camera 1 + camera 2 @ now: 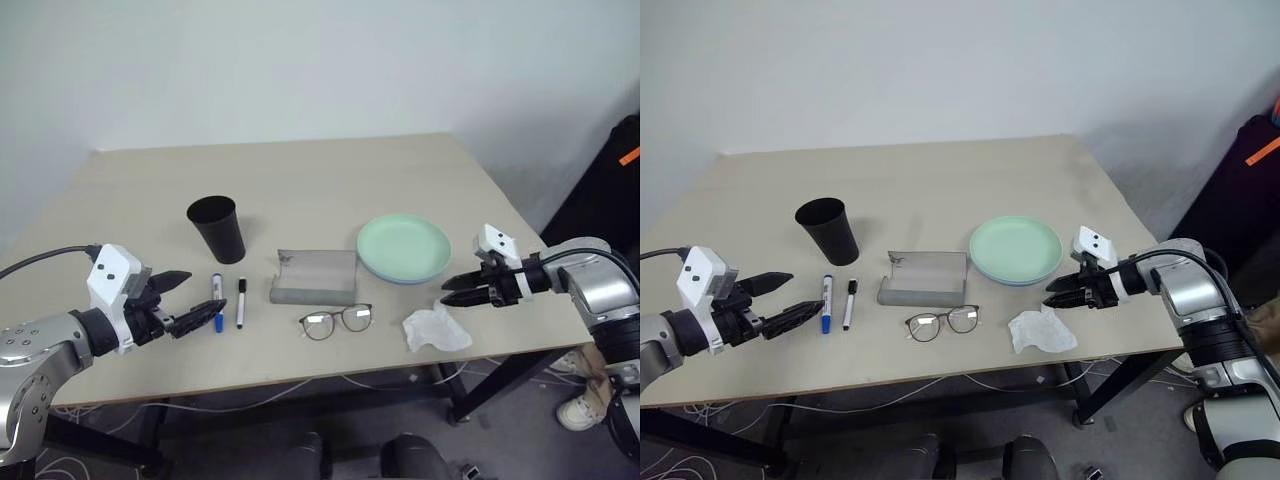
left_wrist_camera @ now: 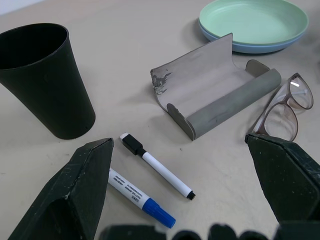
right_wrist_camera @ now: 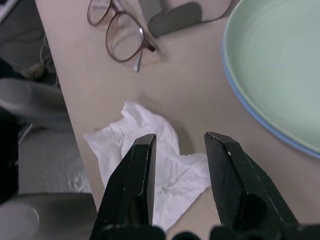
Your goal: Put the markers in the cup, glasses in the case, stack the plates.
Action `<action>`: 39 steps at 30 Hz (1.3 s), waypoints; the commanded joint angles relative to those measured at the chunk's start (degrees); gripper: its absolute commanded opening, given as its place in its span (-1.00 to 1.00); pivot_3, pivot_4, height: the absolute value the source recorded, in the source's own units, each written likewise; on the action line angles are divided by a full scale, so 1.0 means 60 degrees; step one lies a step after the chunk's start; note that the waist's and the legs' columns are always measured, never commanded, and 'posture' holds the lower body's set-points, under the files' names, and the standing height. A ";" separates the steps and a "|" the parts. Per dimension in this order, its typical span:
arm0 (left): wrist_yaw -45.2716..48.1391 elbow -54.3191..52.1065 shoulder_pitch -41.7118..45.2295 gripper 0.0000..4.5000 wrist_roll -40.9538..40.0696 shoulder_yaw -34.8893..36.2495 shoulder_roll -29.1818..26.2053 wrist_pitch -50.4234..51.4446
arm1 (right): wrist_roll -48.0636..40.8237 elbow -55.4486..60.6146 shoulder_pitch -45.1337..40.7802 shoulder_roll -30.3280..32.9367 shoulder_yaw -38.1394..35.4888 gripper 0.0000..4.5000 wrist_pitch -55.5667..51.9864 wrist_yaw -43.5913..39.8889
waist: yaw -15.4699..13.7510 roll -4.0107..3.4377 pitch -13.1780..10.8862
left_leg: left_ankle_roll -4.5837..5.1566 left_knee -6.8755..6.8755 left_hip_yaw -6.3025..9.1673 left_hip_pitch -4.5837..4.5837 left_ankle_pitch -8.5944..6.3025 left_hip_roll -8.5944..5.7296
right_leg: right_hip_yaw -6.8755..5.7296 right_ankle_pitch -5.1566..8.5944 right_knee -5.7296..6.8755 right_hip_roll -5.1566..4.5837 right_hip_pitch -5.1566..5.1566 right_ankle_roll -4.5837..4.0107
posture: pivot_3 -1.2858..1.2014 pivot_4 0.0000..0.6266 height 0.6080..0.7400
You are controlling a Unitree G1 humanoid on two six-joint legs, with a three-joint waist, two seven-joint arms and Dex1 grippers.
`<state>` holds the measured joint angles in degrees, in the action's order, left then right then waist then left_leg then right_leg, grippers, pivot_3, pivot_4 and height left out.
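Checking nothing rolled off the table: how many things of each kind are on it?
Markers: 2 (blue-capped, black-capped)
Plates: 2, stacked (green on blue)
Cup: 1
Glasses: 1
Case: 1
Tissue: 1
Total: 8

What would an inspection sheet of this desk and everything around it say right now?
Surface: beige table, mostly bare.
Job's things: green plate stacked on blue plate; grey case open, empty; glasses beside it; blue-capped marker and black-capped marker lying by the black cup.
Clutter: crumpled tissue.
Grippers: left gripper open, empty; right gripper partly open, empty, over the tissue.
Cables: wires under the table.
Surroundings: white wall; person's shoe.
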<state>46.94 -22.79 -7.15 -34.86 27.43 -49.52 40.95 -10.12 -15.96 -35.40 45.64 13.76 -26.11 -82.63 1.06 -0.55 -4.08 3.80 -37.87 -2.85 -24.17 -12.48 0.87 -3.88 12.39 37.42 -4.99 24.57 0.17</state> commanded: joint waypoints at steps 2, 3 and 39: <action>0.0013 -0.0183 0.0134 1.00 -0.0085 0.0131 -0.0118 -0.0033 | 0.0496 0.0042 -0.0086 -0.0096 0.0530 -0.27 0.1006 -0.0247 | 0.0003 0.0000 0.0000 | 0.0000 -0.0002 -0.0001 -0.0014 0.0000 0.0000 | -0.0001 -0.0001 0.0000 0.0003 0.0011 0.0000 | 0.03 -1.00 0.98; 0.0005 -0.0199 0.0126 1.00 -0.0087 0.0139 -0.0117 -0.0026 | 0.0606 -0.0068 -0.0104 -0.0123 0.0650 -0.27 0.1231 -0.0272 | 0.0003 0.0000 0.0000 | 0.0000 -0.0003 -0.0002 -0.0018 0.0000 0.0001 | -0.0002 -0.0001 0.0000 0.0003 0.0015 0.0000 | 0.03 -1.00 0.98; -0.0259 -0.0446 -0.0053 1.00 -0.0147 0.0340 0.0067 0.0045 | 0.2537 -0.3494 -0.1470 -0.1524 0.1350 -0.99 0.4813 -0.0437 | 0.0007 0.0005 0.0003 | 0.0001 -0.0013 -0.0008 0.0002 0.0003 -0.0002 | -0.0007 -0.0003 0.0012 0.0018 -0.0010 -0.0001 | 0.03 -1.00 0.98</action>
<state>45.64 -24.14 -8.32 -34.92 27.84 -49.04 41.84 4.80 -37.17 -42.49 36.25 22.35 2.12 -84.67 1.11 -0.52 -4.06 3.81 -37.95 -2.90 -24.15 -12.47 0.86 -3.92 12.37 37.49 -4.88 24.50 0.16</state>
